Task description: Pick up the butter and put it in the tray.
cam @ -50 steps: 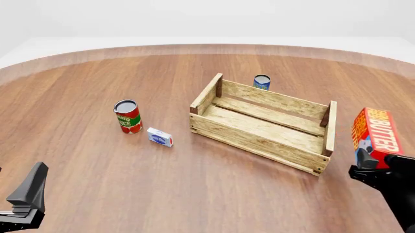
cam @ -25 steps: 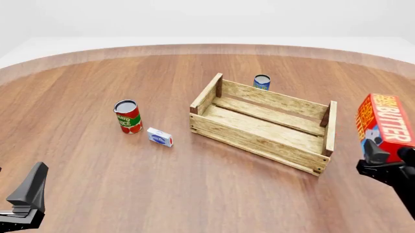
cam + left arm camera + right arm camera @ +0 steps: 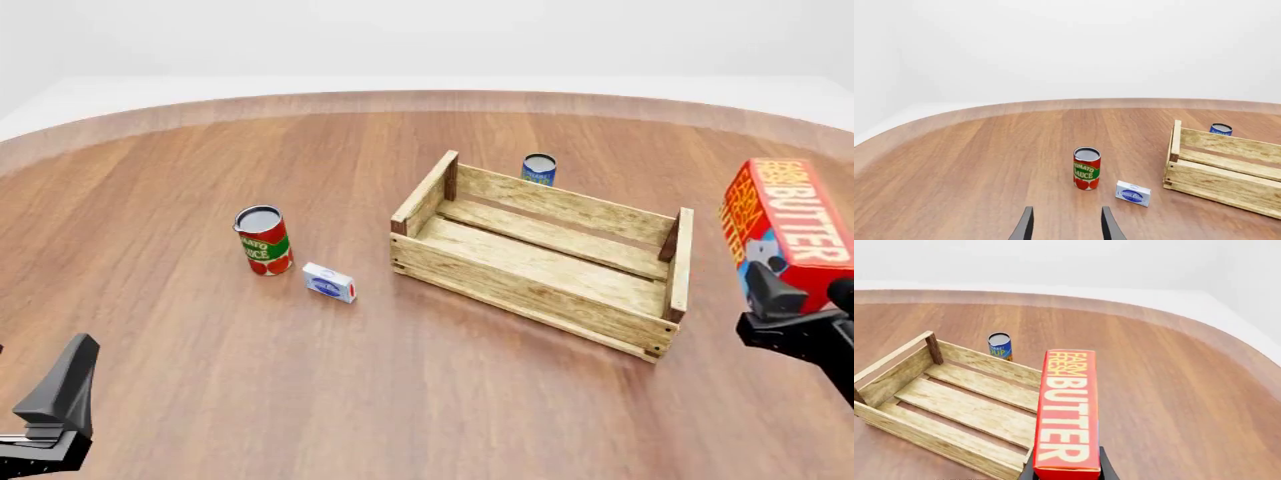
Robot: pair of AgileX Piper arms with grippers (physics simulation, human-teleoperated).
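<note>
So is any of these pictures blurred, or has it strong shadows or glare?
Front view: sharp throughout, even flat light, only faint soft shadows beside the tray and cans. Left wrist view: also sharp, no glare on the table. Right wrist view: the butter lettering is crisp, without reflections.

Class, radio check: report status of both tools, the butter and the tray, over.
Right tool shut on butter, held above the table, right of tray. Left tool open, holding nothing. Tray holds nothing; path to it unobstructed.
</note>
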